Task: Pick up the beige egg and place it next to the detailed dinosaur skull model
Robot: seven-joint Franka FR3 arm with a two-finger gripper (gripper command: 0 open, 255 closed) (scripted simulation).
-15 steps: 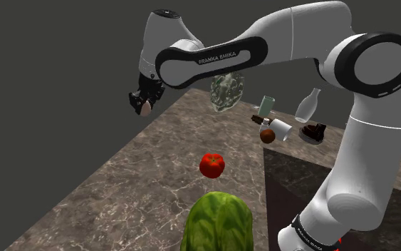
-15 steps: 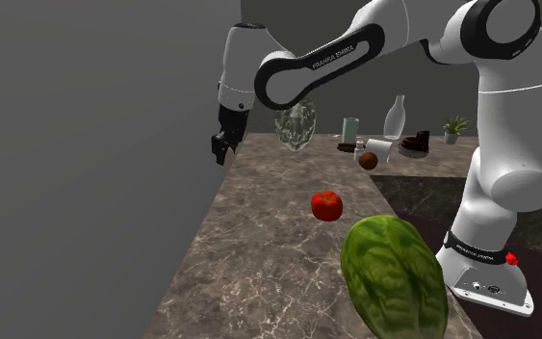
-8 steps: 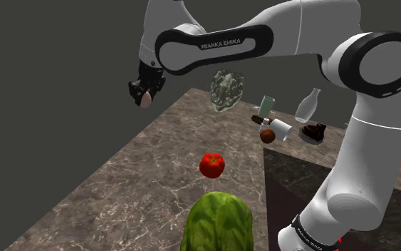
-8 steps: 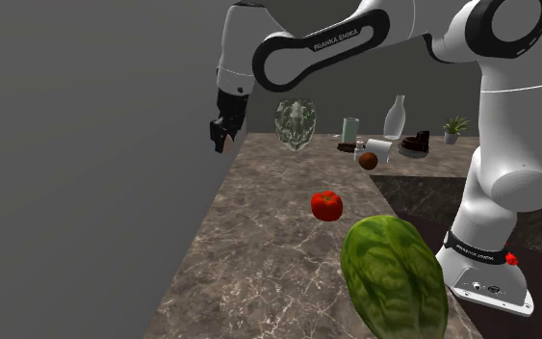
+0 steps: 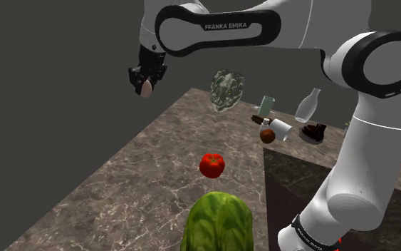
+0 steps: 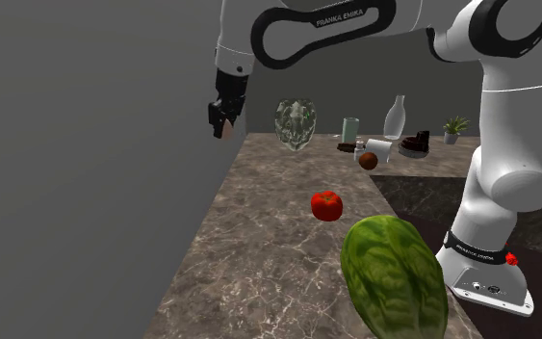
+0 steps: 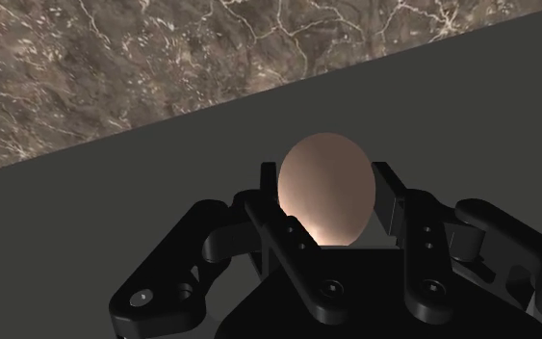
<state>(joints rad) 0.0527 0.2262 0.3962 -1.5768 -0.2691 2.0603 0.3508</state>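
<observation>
Pincer (image 6: 221, 125) with egg (image 6: 226, 129) aloft

The smooth beige egg (image 7: 324, 188) sat clasped in the jaws, off the counter's (image 5: 142, 185) left edge, left of the grey-green dinosaur skull model (image 5: 227, 90).

You see just the lower part of the egg (image 7: 324, 183); the pincer (image 7: 327, 193) clasping it covers its upper end. The green leafy lump (image 5: 219, 222), well on the near side of the skull (image 5: 227, 90), is cut off by the shoulder view's lower edge. The small brown things (image 5: 268, 133) beside the skull are too small to name.
</observation>
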